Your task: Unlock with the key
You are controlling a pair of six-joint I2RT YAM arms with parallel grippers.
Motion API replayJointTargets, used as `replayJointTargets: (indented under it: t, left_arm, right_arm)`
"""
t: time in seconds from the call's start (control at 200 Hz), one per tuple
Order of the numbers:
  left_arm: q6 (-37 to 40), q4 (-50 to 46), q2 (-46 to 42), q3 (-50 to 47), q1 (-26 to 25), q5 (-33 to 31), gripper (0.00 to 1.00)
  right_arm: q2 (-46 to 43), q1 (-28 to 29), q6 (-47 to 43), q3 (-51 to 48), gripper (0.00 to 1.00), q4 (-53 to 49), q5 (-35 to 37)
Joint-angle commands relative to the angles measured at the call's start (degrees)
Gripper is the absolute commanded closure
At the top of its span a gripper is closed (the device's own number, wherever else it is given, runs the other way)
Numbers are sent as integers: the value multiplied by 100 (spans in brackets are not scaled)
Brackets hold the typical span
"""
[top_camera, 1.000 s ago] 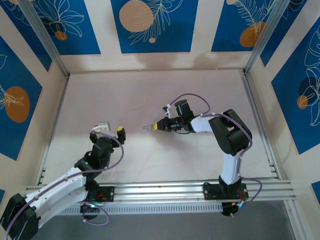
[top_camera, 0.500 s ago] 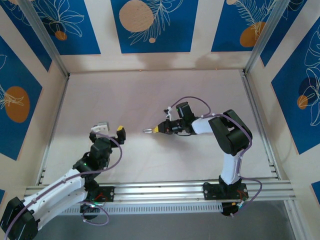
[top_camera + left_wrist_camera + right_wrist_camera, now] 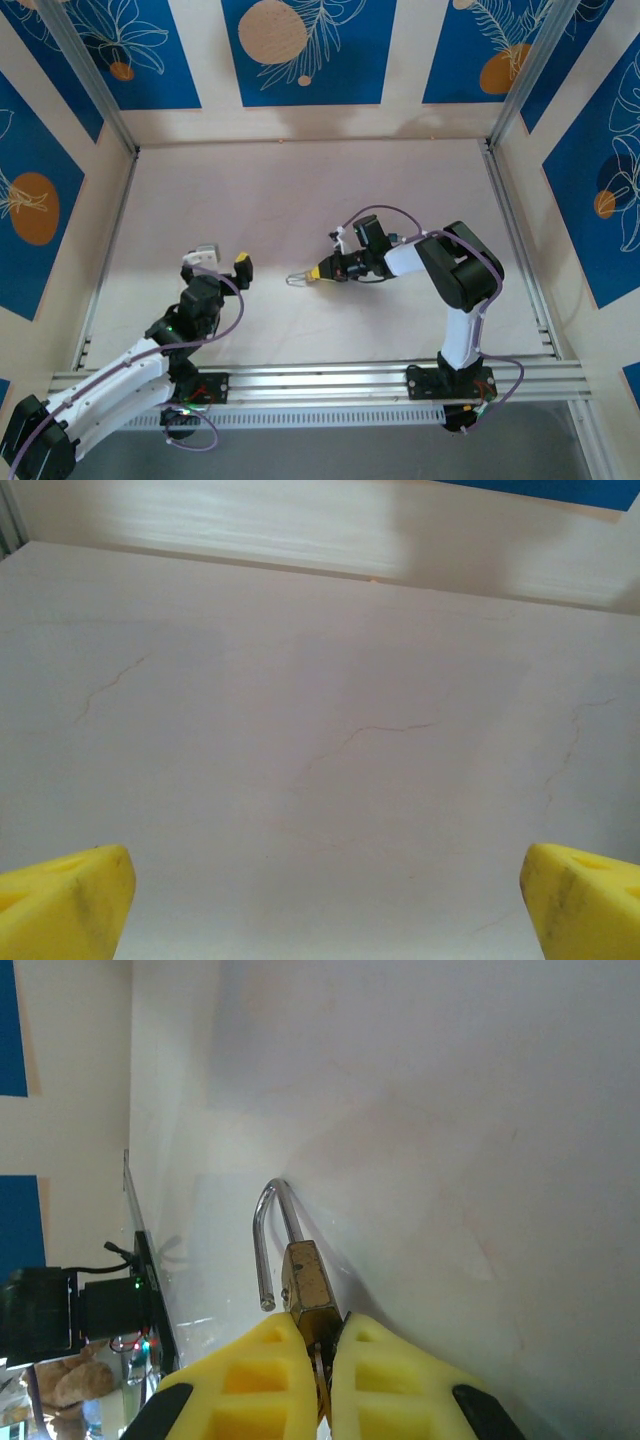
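In the right wrist view, my right gripper (image 3: 318,1328) is shut on the slim metal key (image 3: 319,1370). The key's blade sits in the bottom of a small brass padlock (image 3: 305,1278). The padlock's silver shackle (image 3: 264,1230) stands open, with one end free of the body, close to the table surface. From above, the padlock (image 3: 298,278) pokes left out of the right gripper (image 3: 322,272) at mid-table. My left gripper (image 3: 222,259) hovers open to the left of it, and its yellow fingertips (image 3: 62,900) have nothing between them.
Bare pale tabletop (image 3: 300,190) lies beyond both grippers. Aluminium rails (image 3: 320,380) run along the near edge, and wall panels with metal posts (image 3: 515,90) stand at the sides and back.
My right gripper, with key and padlock, has moved toward the near edge, and the shackle now shows as an open loop. The left arm has barely moved.
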Motion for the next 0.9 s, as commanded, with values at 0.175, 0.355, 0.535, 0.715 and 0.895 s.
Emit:
replayJointTargets:
  t: [0.175, 0.355, 0.535, 0.715, 0.895]
  left_arm:
    - [-66, 208, 515, 185, 59, 604, 7]
    - [-125, 534, 854, 254, 58, 1135, 9]
    - [391, 374, 1751, 796, 54, 2419, 11]
    - [752, 284, 2644, 1325, 49, 2861, 9]
    - [862, 613, 3056, 1456, 48, 2763, 7]
  right_arm:
    - [-234, 27, -116, 88, 98, -318, -88]
    - [-347, -40, -168, 164, 98, -394, -52]
    - [-985, -95, -140, 478, 98, -798, 25]
    - [-1402, -58, -85, 614, 98, -982, -129]
    - [-1656, -59, 186, 555, 98, -829, -329]
